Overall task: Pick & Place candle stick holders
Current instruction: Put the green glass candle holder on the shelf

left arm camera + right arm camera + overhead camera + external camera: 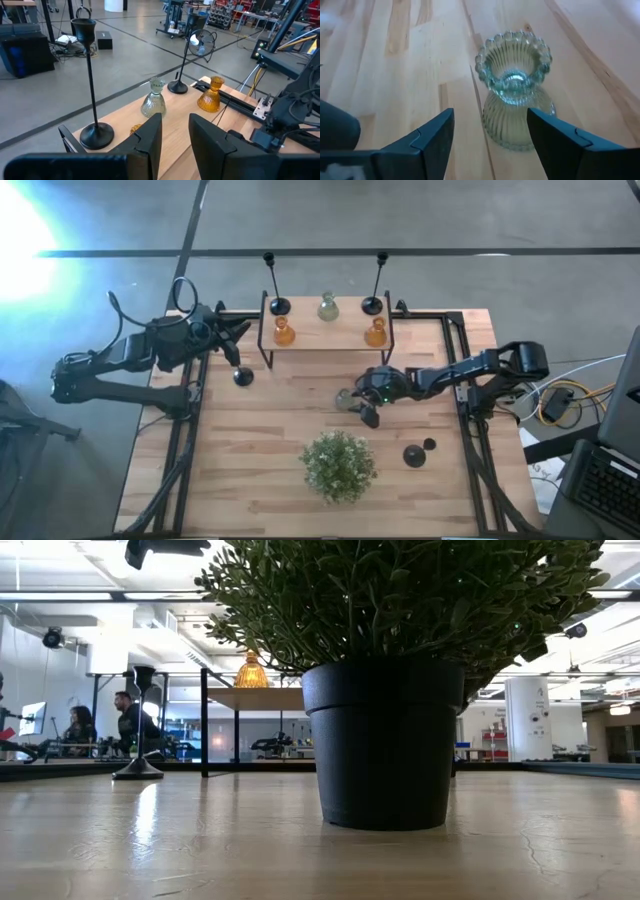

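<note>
**My right pincer over the pale green glass holder**

From above, my right pincer (pixel 362 408) sits near the middle of the wooden bench (pixel 270 480), just behind the bushy green plant in its black pot (pixel 339 465). The pale green ribbed glass candle holder (pixel 346 397) shows there only as a small pale spot beside my fingers. My right wrist view tells more: that holder (pixel 515 90) stands upright on the planks with a beaded rim, and my two dark fingers (pixel 432 137) are spread wide, still just short of it, not touching the glass.

My left pincer (pixel 235 340) waits near the left end of the black wire shelf (pixel 325 335), with a short black domed holder (pixel 243 376) on the bench just beside it. Its wrist view shows its fingers (pixel 150 140) apart and holding nothing. Past them, on the shelf, stand a tall black stemmed holder (pixel 92 85), a second pale green glass holder (pixel 153 100), an amber glass holder (pixel 210 96) and another tall black holder (pixel 182 65).

Only the high view shows another short black holder (pixel 415 455), lying to the right of the plant; a second amber holder (pixel 284 332) on the shelf also shows in my left wrist view, partly hidden behind the fingers.

The low view is mostly filled by the plant pot (pixel 383 745). It hides my right pincer and its holder.
</note>
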Controlling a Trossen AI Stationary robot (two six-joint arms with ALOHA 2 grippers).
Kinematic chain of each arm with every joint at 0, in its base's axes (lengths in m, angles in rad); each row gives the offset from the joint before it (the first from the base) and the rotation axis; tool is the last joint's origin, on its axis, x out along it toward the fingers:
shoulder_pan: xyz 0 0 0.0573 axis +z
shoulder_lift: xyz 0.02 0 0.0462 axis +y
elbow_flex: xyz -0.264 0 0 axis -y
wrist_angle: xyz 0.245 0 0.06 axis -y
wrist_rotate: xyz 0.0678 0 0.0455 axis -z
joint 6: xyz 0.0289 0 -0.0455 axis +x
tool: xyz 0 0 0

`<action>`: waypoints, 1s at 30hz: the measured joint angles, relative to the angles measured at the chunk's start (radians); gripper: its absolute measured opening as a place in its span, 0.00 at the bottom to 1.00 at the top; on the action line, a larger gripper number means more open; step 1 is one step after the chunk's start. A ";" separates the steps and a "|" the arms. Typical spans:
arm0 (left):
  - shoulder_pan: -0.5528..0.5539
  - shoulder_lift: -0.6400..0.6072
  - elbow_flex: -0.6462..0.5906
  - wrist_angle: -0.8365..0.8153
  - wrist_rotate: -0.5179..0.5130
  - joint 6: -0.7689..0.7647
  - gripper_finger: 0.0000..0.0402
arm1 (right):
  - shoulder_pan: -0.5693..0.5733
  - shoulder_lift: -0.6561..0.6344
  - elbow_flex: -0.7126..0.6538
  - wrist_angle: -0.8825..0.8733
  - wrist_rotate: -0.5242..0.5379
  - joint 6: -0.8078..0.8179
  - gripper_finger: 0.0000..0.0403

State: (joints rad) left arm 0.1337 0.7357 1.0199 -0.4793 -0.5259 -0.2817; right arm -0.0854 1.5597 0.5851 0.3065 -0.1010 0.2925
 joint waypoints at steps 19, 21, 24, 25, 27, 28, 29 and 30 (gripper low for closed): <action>0.000 0.001 0.000 0.000 0.000 0.021 0.25 | -0.003 0.097 0.084 0.078 0.049 -0.005 0.62; 0.000 0.001 -0.002 -0.001 0.000 0.022 0.25 | -0.003 0.104 0.093 0.074 0.050 -0.007 0.62; 0.000 0.002 -0.003 -0.001 0.000 0.025 0.25 | -0.003 0.115 0.101 0.074 0.050 -0.008 0.62; 0.000 0.001 -0.003 0.000 0.000 0.025 0.25 | -0.003 0.121 0.106 0.075 0.050 -0.008 0.62; 0.000 0.002 -0.004 0.000 0.000 0.025 0.25 | -0.003 0.133 0.110 0.074 0.051 -0.008 0.61; 0.000 0.001 -0.005 0.000 0.000 0.025 0.25 | -0.003 0.140 0.114 0.075 0.051 -0.008 0.61; 0.001 0.001 -0.006 -0.001 0.000 0.025 0.25 | -0.003 0.146 0.117 0.083 0.051 -0.008 0.60; 0.001 0.001 -0.006 -0.001 0.000 0.026 0.25 | -0.003 0.152 0.118 0.092 0.051 -0.007 0.60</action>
State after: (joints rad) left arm 0.1345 0.7368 1.0138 -0.4803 -0.5260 -0.2562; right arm -0.0883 1.7113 0.7033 0.3989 -0.0498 0.2852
